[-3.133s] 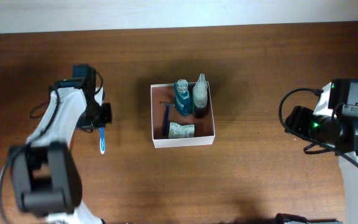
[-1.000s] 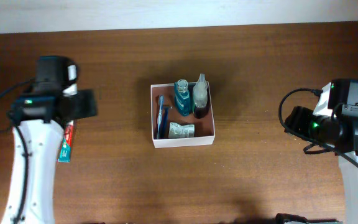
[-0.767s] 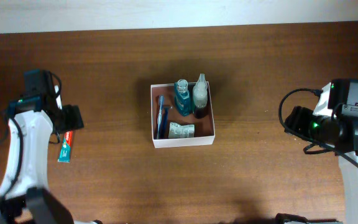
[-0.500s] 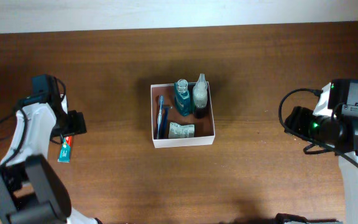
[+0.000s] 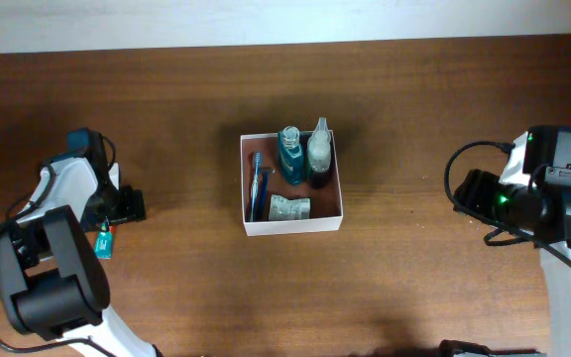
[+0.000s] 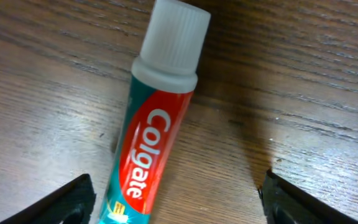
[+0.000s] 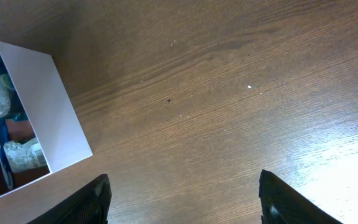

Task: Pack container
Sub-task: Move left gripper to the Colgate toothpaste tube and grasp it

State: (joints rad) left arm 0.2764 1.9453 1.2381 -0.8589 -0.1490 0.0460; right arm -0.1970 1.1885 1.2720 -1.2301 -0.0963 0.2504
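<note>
The container (image 5: 293, 226), a white-walled square box with a reddish-brown floor, stands mid-table. Inside are a blue bottle (image 5: 290, 154), a clear bottle (image 5: 319, 149), a blue toothbrush (image 5: 258, 183) and a crumpled sachet (image 5: 289, 207). At the far left a Colgate toothpaste tube (image 6: 157, 130) lies flat on the wood, white cap pointing away. My left gripper (image 6: 179, 208) is open and low over it, the tube nearer the left finger and untouched. From overhead only the tube's end (image 5: 104, 241) shows beneath that gripper (image 5: 107, 220). My right gripper (image 7: 185, 202) hangs open and empty.
The right arm (image 5: 523, 203) stays at the table's right side, well away from the box, whose white corner (image 7: 48, 106) shows in the right wrist view. Bare wood lies between each arm and the box. The table's far edge (image 5: 285, 42) meets a pale wall.
The blue toothbrush that hung in my left gripper at the left now lies in the box. Over the last second the left gripper has dropped onto the toothpaste tube. The right arm is still.
</note>
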